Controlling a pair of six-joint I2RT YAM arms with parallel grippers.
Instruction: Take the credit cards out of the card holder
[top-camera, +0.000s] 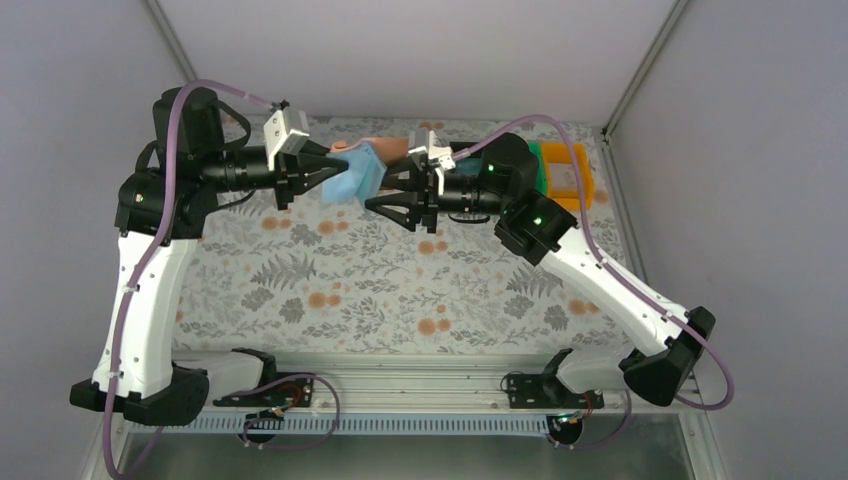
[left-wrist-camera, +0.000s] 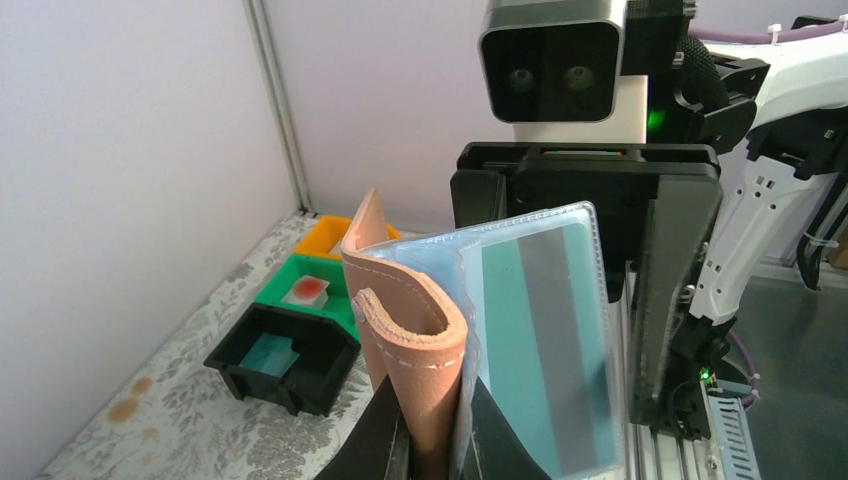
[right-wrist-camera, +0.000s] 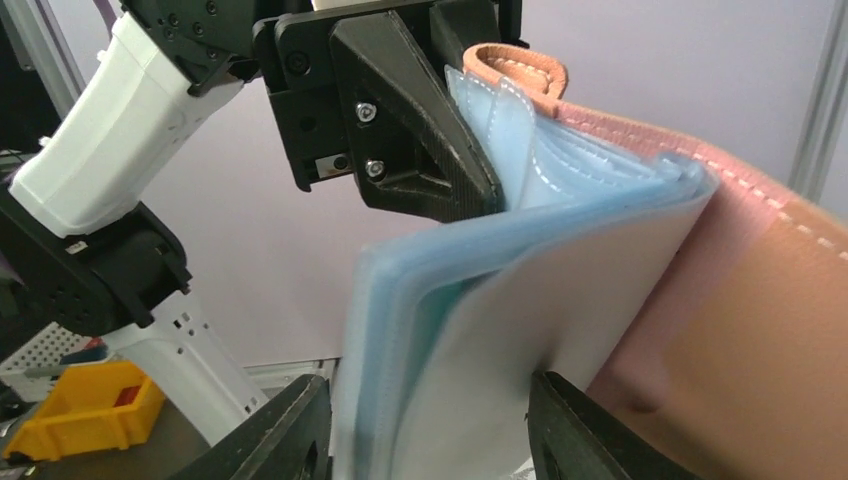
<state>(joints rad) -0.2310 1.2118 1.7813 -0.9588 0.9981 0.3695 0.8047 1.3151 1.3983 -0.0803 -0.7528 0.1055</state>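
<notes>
Pinching holder (left-wrist-camera: 400, 330) above bench (top-camera: 400, 290), left claw (left-wrist-camera: 432, 445) clamps salmon cover; right claw (right-wrist-camera: 430, 425) spread, straddling blue sleeves (right-wrist-camera: 450, 300); teal card (left-wrist-camera: 520, 350) shows in one sleeve.

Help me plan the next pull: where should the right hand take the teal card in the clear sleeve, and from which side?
Likely the free edge of the teal card, farthest from where the left hand clamps the card holder. Come from the right arm's side: its sleeves fan open there, inside the right hand.
</notes>
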